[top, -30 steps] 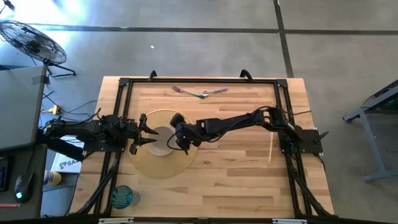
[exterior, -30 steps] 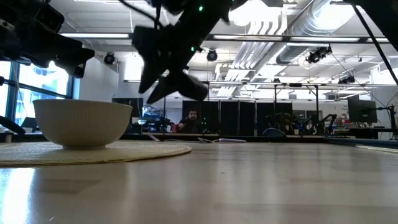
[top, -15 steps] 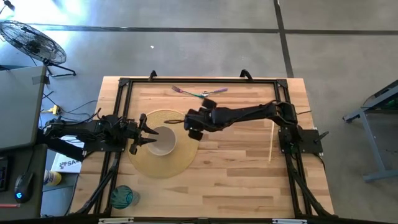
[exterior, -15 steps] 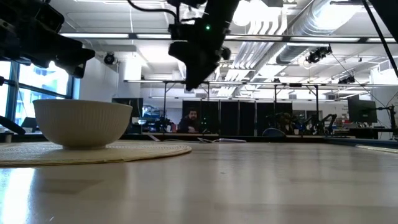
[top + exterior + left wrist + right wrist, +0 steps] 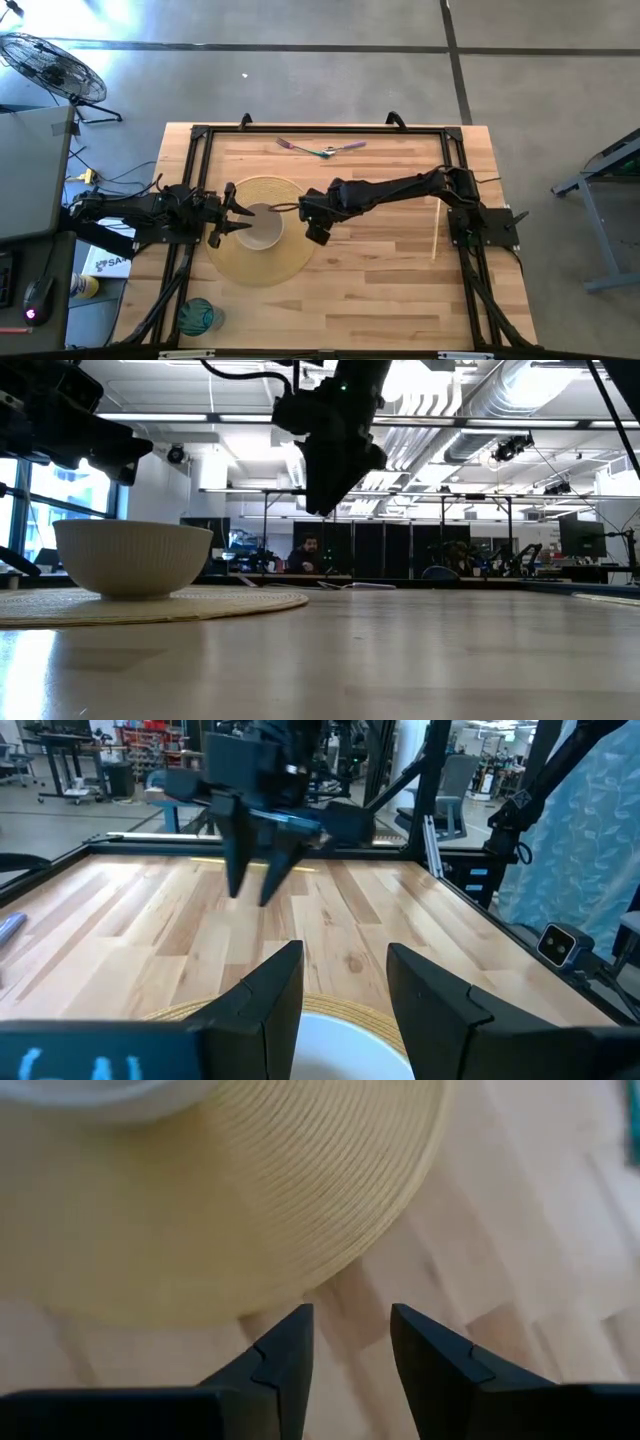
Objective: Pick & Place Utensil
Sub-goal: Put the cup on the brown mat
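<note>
Woven straw mat (image 5: pixel 262 262); wooden table (image 5: pixel 380 280)

Bright ceiling lights (image 5: pixel 425 390) glare at twelve o'clock in my low view, turning my arm into a dark silhouette, while the surface (image 5: pixel 380 280) lies evenly lit with soft shadows, and the mat (image 5: pixel 250 1200) under my right wrist camera looks blurred.

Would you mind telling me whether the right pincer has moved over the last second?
Yes. In the high view the right pincer has shifted away from the bowl, towards the placemat's right edge.
</note>
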